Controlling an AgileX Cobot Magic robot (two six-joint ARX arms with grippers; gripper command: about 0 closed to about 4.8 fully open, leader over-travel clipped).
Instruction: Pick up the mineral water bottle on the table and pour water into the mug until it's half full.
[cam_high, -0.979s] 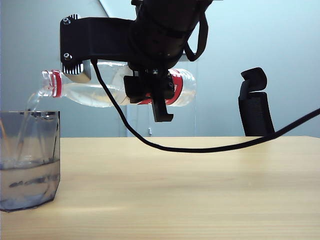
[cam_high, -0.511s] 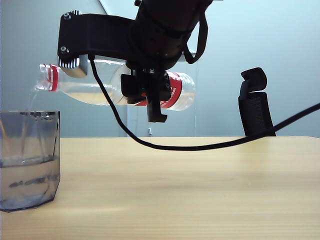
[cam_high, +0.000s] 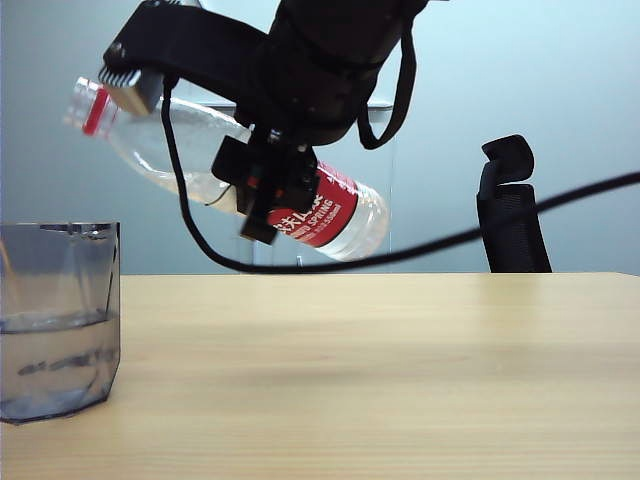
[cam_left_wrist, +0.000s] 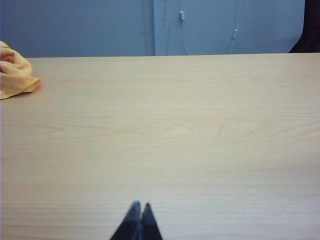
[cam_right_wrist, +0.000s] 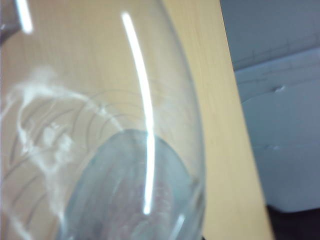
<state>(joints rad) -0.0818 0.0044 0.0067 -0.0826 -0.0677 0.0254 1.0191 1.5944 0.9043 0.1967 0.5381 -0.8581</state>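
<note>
The mineral water bottle (cam_high: 325, 212) hangs tilted above the table (cam_high: 380, 370), its open red-ringed neck (cam_high: 93, 108) raised at the upper left and its base lower to the right. My right gripper (cam_high: 262, 200) is shut on the bottle's middle, beside the red label. No water runs from the neck. The smoky-grey mug (cam_high: 55, 250) stands at the left edge, holding water (cam_high: 55, 360) to about half its height. In the right wrist view the clear bottle (cam_right_wrist: 100, 150) fills the picture and hides the fingers. My left gripper (cam_left_wrist: 140, 206) is shut just above bare table (cam_left_wrist: 175, 125).
A black cable (cam_high: 450, 240) sags from the right arm across the space above the tabletop. A black office chair (cam_high: 512, 205) stands behind the table's far edge on the right. An orange cloth (cam_left_wrist: 15, 70) lies near the far edge in the left wrist view.
The right wrist has rolled, lifting the bottle's neck from near level over the mug to well above it. The stream into the mug has stopped. The left gripper has kept still.
</note>
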